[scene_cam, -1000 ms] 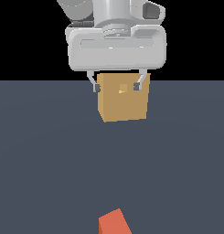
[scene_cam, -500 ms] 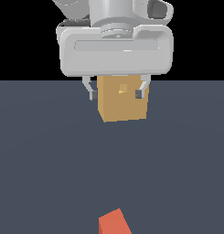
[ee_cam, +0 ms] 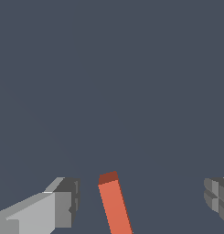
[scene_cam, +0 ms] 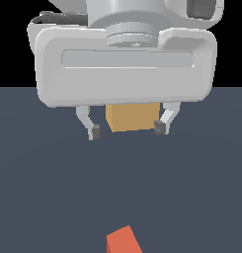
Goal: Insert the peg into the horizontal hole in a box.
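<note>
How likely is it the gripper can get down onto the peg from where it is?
Probably yes. The gripper is open and empty, and nothing lies between it and the peg on the floor; the box sits behind the fingers.

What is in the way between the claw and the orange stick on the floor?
Nothing visible. The open claw hangs above bare floor, and the peg lies apart from it with only empty dark floor between. The box sits behind the claw.

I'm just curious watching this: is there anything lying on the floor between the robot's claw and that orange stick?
Nothing. In the exterior view only bare dark floor separates the open gripper from the peg.
</note>
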